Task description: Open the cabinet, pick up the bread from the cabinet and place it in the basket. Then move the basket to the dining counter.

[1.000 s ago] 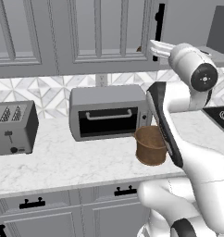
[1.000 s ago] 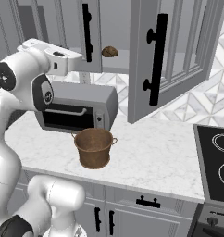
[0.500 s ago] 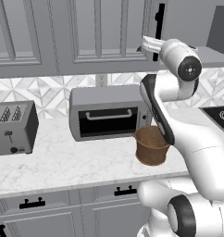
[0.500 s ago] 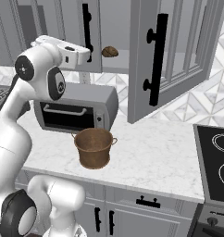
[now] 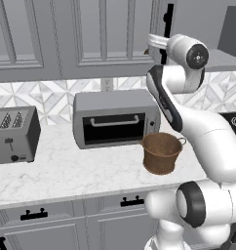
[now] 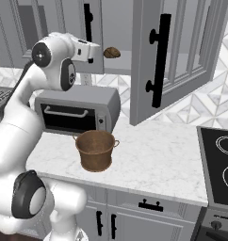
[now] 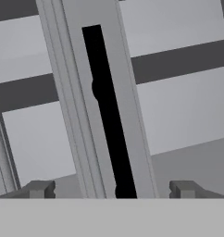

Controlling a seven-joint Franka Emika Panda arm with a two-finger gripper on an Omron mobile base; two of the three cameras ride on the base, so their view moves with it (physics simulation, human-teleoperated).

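The tool [image 7: 107, 189] is spread wide before the cabinet [image 6: 182, 61] handle; the bread [image 6: 111, 52] is seen on the shelf, the basket [image 6: 95, 149] on the tabletop [image 6: 153, 160].

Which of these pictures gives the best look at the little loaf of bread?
The right base view: the bread sits in plain sight on the shelf of the open cabinet, just past the robot's hand. The left base view gives at most a brown sliver beside the arm, and the hand view looks at a door handle instead.
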